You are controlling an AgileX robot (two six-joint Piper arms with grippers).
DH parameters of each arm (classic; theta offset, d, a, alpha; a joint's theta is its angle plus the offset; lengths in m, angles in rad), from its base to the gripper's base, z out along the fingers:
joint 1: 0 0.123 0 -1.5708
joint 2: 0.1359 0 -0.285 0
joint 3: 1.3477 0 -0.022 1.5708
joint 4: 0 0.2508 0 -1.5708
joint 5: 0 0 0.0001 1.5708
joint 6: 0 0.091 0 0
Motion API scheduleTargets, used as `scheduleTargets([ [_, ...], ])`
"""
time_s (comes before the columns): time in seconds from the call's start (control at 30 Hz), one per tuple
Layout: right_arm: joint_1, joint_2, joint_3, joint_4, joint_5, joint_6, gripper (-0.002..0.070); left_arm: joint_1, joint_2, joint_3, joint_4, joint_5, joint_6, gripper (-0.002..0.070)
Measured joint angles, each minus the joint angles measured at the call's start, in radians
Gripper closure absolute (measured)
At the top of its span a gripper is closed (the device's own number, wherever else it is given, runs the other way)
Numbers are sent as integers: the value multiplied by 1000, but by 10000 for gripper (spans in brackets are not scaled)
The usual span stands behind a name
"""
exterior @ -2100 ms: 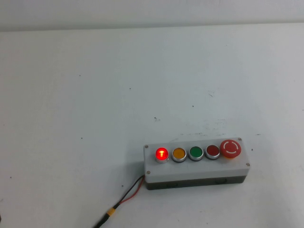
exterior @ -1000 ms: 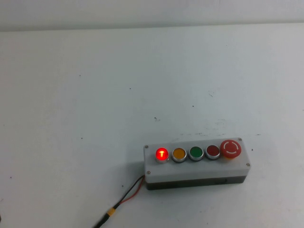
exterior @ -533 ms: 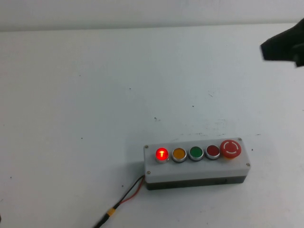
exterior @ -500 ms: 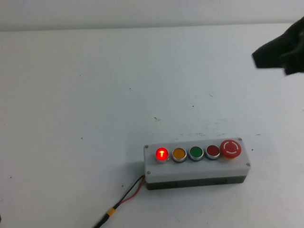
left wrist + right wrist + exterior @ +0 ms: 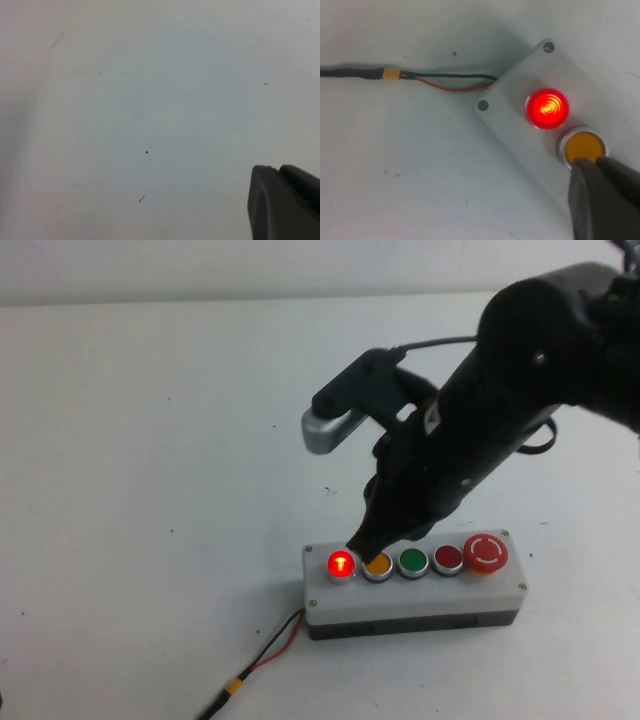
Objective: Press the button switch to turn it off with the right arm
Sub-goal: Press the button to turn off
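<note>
The button switch (image 5: 340, 564) glows bright red at the left end of the white five-button box (image 5: 400, 596), beside the orange button (image 5: 378, 566). My right arm reaches down from the upper right. My right gripper (image 5: 358, 546) is shut, with its pointed tip just above the box between the glowing button and the orange one. In the right wrist view the glowing button switch (image 5: 548, 108) is lit and uncovered, and the right gripper (image 5: 594, 161) overlaps the edge of the orange button (image 5: 582, 145). My left gripper (image 5: 275, 169) is shut over bare table, away from the box.
The green button (image 5: 413, 562), the dark red button (image 5: 447, 559) and the big red mushroom stop button (image 5: 486, 553) follow to the right. A red-and-black cable (image 5: 268, 657) with a yellow connector (image 5: 232, 687) leaves the box's left end toward the front edge.
My right arm has come in from the upper right and dropped down to the box, its tip now by the orange and glowing red buttons. The red button stays lit.
</note>
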Motion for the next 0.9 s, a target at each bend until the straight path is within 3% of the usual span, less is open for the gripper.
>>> scheduleTargets([
  [0.57,11,144,-1,63,-160,4,691,0,0,0,0,0,0,677],
  [0.9,11,185,-8,65,-157,5,691,0,0,0,0,0,0,677],
])
